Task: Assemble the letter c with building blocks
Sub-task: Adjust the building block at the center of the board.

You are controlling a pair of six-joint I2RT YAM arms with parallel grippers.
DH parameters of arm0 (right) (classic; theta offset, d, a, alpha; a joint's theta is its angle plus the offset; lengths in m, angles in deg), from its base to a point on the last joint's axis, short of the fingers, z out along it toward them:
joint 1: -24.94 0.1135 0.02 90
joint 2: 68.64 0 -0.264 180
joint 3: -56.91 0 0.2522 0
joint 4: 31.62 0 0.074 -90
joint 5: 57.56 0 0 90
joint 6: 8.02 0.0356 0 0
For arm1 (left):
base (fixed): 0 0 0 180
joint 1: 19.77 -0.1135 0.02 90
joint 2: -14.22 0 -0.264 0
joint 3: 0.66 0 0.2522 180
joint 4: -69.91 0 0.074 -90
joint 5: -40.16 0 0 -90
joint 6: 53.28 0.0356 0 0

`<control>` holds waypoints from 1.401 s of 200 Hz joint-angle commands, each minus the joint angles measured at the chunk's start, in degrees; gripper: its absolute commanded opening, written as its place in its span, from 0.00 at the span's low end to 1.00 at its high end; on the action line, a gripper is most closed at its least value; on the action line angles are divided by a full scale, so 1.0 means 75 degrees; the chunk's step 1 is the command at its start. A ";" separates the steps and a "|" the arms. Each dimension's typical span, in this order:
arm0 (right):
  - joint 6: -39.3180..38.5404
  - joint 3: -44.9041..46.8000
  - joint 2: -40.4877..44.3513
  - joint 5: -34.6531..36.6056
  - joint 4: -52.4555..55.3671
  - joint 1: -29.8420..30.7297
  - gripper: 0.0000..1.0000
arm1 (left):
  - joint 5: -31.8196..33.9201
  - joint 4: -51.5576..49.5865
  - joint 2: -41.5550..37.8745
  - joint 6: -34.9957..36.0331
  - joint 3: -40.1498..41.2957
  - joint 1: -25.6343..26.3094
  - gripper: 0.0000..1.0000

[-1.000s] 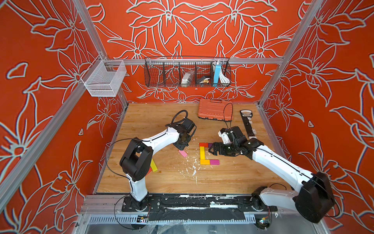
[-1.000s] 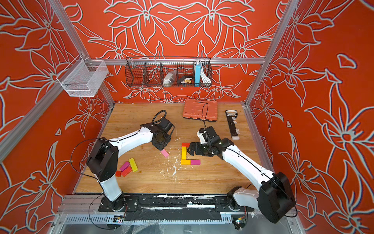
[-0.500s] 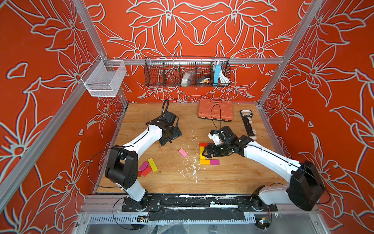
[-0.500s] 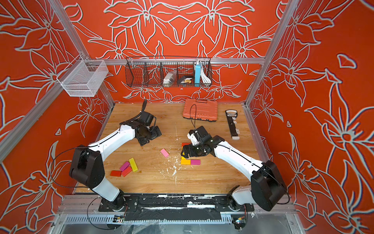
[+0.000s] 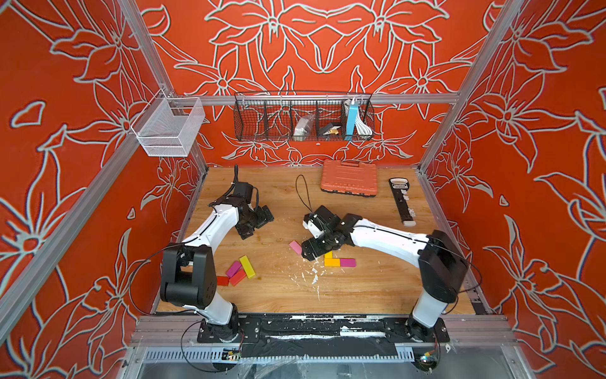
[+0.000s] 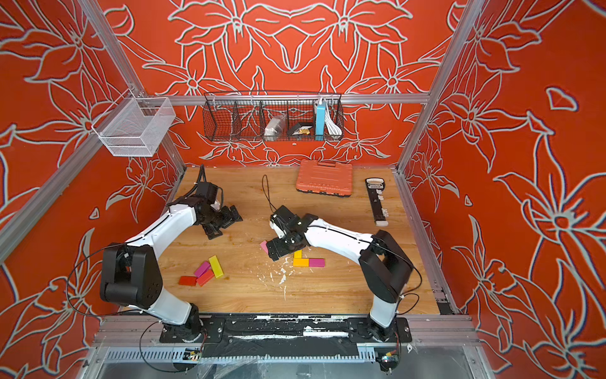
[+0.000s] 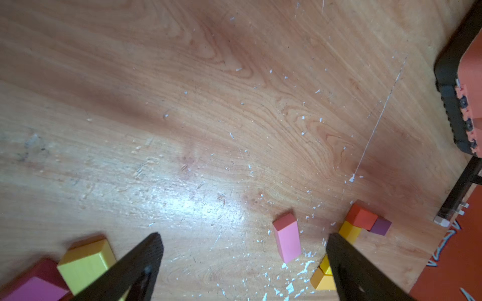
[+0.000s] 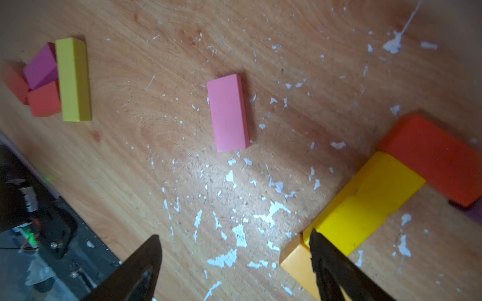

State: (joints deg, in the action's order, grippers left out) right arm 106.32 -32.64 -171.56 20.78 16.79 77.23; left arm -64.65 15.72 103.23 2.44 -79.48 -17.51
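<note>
A partial shape of building blocks lies mid-table: a yellow bar [image 8: 365, 206], a red-orange block [image 8: 430, 156] at one end, an orange block [image 5: 331, 262] and a magenta block [image 5: 347, 262] at the other. A pink block [image 5: 295, 246] [image 8: 229, 113] lies loose just left of it. My right gripper [image 5: 311, 251] [image 8: 233, 234] hovers open over the gap between the pink block and the shape, holding nothing. My left gripper [image 5: 259, 223] [image 7: 243, 235] hangs open and empty toward the back left. The red-orange block is hidden under the right gripper in both top views.
A loose cluster of yellow [image 5: 247, 266], magenta [image 5: 233, 269], orange-red [image 5: 237, 277] and red [image 5: 223, 280] blocks lies front left. An orange ribbed tool case [image 5: 349, 178] and a black strip tool [image 5: 401, 200] lie at the back right. White flecks litter the wood.
My left gripper has opened wide and drawn back toward the far left, away from the pink block. My right gripper has slid left over the shape toward the pink block.
</note>
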 commanded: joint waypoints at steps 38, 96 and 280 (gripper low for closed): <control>-0.0770 -0.1416 -0.1481 0.1691 0.1267 0.0549 0.92 | -0.0819 0.0264 -0.0176 -0.0042 0.0288 -0.0509 0.98; -0.0957 -0.2096 -0.2219 0.2198 0.1617 0.0645 0.92 | -0.1066 0.0572 -0.0054 -0.0177 0.0487 -0.0618 0.98; -0.0957 -0.2623 -0.2754 0.2809 0.1714 0.0347 0.92 | -0.1246 0.0849 -0.0091 -0.0315 0.0914 -0.0641 0.98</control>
State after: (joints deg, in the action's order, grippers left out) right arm 99.24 -51.83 -192.01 40.16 28.44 80.93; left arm -73.15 21.84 102.68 0.27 -73.42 -22.03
